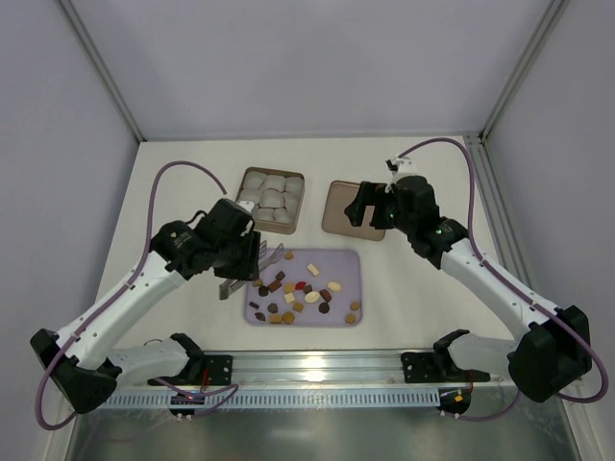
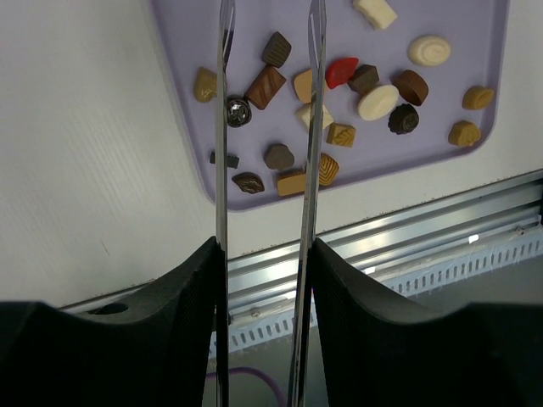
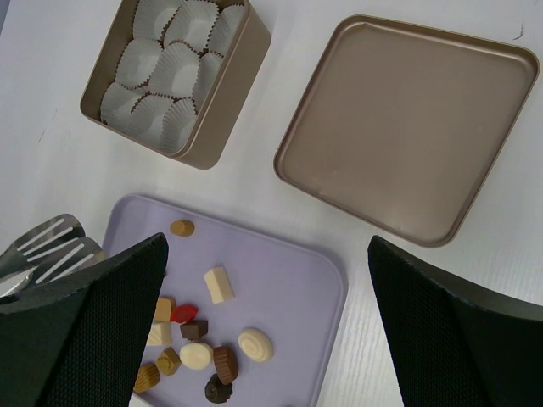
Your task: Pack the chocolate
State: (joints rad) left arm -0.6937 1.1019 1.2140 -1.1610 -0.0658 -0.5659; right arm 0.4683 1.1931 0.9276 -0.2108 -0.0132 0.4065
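- We see the chocolate (image 1: pixel 303 288) scattered loose on a lilac tray (image 1: pixel 338 261) near the middle of the counter's near edge. None of it is yet in the paper cups of the brown tin (image 3: pixel 222 114), which stands further toward the far edge.
- The left gripper (image 2: pixel 265 250) is clamped on a pair of metal tongs (image 2: pixel 223 170). The blades stand apart, and we see no piece between them.
- The tongs run out over the tray's left end, long axis pointing toward the far right corner. A few dark pieces lie under the gap between the blades, and the rest spread to the right.
- The right gripper (image 1: pixel 370 209) hangs with jaws wide apart and empty over the tin's lid (image 3: pixel 407 127), beyond the tray.
- We judge the left arm nearer: it need only lower and close on one piece.
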